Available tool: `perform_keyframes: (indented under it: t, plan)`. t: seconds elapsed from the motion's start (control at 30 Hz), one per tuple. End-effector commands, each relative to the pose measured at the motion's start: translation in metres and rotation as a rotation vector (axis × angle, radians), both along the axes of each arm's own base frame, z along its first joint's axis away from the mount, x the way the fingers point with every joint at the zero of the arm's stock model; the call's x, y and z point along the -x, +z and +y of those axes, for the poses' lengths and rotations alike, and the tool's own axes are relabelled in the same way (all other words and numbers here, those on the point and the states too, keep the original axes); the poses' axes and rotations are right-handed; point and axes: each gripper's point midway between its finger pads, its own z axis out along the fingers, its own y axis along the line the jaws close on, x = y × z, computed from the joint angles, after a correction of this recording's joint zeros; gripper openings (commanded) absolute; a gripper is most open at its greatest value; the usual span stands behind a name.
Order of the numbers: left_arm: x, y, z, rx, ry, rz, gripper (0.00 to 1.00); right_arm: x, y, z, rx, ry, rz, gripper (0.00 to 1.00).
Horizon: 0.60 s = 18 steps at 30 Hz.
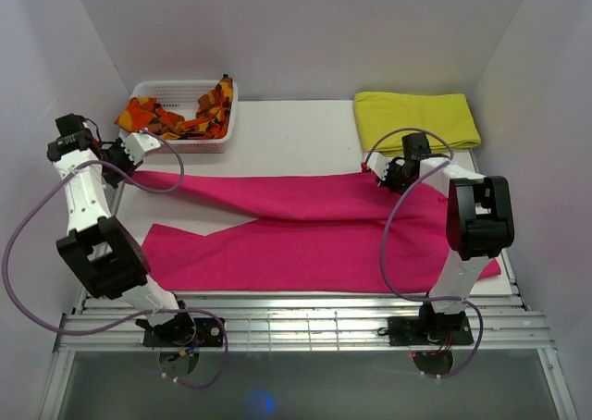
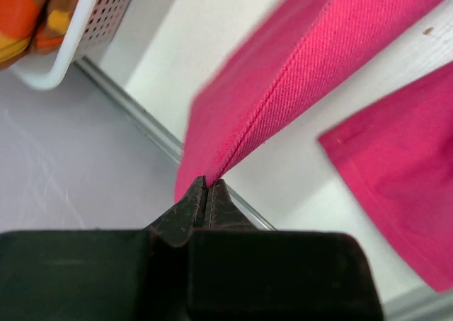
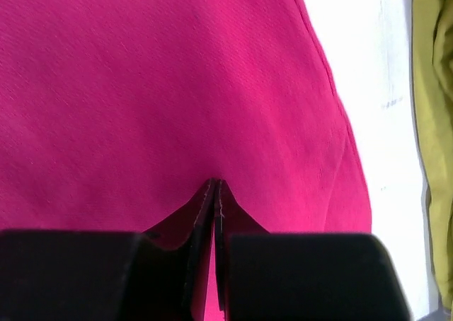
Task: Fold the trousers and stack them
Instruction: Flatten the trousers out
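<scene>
The magenta-pink trousers lie spread across the white table, waist to the right and two legs running left. My left gripper is shut on the end of the far leg and holds it lifted and taut near the table's left edge. In the left wrist view the leg runs from the closed fingertips, and the near leg lies flat. My right gripper is shut on the fabric at the far waist corner. In the right wrist view the cloth covers the left and middle of the frame.
A white basket with an orange-and-red patterned cloth stands at the back left, and shows in the left wrist view. A folded yellow cloth lies at the back right, just beyond the waist. White walls enclose three sides.
</scene>
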Motion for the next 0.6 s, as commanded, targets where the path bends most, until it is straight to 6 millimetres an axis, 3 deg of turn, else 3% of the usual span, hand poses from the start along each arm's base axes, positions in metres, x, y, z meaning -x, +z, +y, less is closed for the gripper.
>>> perform_keyframes:
  t: [0.0,0.03,0.2,0.23,0.3,0.37,0.4,0.47,0.5,0.57]
  plan:
    - [0.044,0.03,-0.009,0.002,0.141,0.008,0.0,-0.003,0.031,-0.016,0.0,-0.078,-0.079,0.08]
    - [0.056,0.043,-0.013,-0.01,0.161,-0.016,0.0,-0.003,0.039,-0.018,-0.003,-0.092,-0.096,0.08]
    - [0.101,0.055,-0.025,-0.017,0.265,0.03,0.0,0.006,0.085,-0.042,-0.013,-0.17,-0.209,0.08]
    - [0.105,0.057,-0.025,-0.022,0.279,0.035,0.0,0.011,0.085,-0.046,-0.009,-0.18,-0.213,0.08]
    - [0.11,0.054,-0.023,-0.025,0.305,0.066,0.0,0.018,0.096,-0.07,0.0,-0.24,-0.246,0.08]
    - [0.1,0.048,-0.021,0.014,0.317,0.102,0.0,0.025,0.111,-0.088,-0.009,-0.271,-0.297,0.08]
    - [0.098,0.041,-0.025,0.047,0.298,0.137,0.0,0.029,0.113,-0.088,-0.025,-0.263,-0.3,0.08]
    - [0.093,0.022,-0.027,0.087,0.295,0.183,0.0,0.041,0.096,-0.074,-0.048,-0.175,-0.202,0.09]
    - [0.09,0.013,-0.024,0.091,0.302,0.199,0.0,0.04,0.078,-0.065,-0.06,-0.151,-0.112,0.27]
    - [0.09,0.003,-0.026,0.105,0.301,0.21,0.0,0.01,0.06,-0.065,-0.066,-0.17,-0.028,0.7]
